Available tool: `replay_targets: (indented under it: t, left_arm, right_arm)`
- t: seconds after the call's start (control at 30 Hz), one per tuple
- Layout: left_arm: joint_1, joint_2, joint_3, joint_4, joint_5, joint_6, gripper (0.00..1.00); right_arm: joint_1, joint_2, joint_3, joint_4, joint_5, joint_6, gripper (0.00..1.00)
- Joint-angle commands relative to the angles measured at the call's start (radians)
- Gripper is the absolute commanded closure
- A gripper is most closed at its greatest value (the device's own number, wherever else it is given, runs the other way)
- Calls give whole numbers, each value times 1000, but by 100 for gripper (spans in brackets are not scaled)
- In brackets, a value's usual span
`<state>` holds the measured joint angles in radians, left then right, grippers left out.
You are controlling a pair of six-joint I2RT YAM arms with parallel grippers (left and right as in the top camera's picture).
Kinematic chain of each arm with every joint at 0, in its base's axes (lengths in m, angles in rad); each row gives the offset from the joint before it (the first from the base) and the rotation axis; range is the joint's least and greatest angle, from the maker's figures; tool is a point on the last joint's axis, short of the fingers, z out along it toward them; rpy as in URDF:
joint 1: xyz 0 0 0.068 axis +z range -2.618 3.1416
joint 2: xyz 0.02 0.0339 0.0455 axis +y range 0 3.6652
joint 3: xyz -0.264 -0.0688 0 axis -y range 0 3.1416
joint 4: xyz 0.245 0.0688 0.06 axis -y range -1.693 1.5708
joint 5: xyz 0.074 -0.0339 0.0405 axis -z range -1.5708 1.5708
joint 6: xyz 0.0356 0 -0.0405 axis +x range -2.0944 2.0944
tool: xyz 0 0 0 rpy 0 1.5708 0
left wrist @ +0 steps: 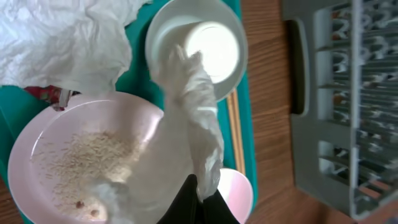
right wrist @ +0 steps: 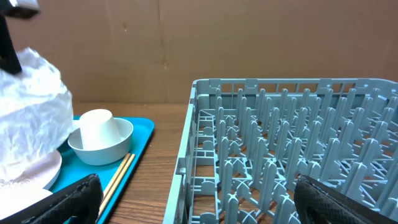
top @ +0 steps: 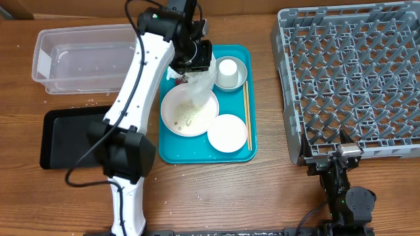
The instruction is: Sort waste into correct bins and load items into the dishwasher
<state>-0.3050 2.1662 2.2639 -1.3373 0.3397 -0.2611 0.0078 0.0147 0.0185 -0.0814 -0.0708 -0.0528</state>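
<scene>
Left claw (left wrist: pixel 198 199) is pinched shut on the napkin (left wrist: pixel 191 127), hanging over the rice plate (top: pixel 189 113) on the teal tray (top: pixel 197 154): waste-sorting step, next needs a carry left to the clear tub (top: pixel 85 56) or black tray (top: pixel 65 137), while right claw (right wrist: pixel 199 208) sits wide open by the rack (top: pixel 348 72).

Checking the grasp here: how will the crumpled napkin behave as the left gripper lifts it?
Likely floppy: the napkin hangs in a limp, stretched fold from the shut left gripper. Probably very light, so it may sway. Its loose end could sweep rice off the large plate beneath.
</scene>
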Motion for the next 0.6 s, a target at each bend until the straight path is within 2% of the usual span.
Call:
replay_targets:
  t: [0.0,0.3,0.43,0.57]
  left_arm:
    - [16,-108,19,18,30,-13,96]
    - [118,-222,19,188,-127,-21,96]
    - [209,-238,19,254,-271,-91,96]
    - [301,-219,16,278,-431,-213,96]
  right_arm:
    - [-3,-12,-11,4,6,0,0]
    - [-3,-12,-10,4,6,0,0]
    - [-3,-12,-11,4,6,0,0]
    - [-3,-12,-11,4,6,0,0]
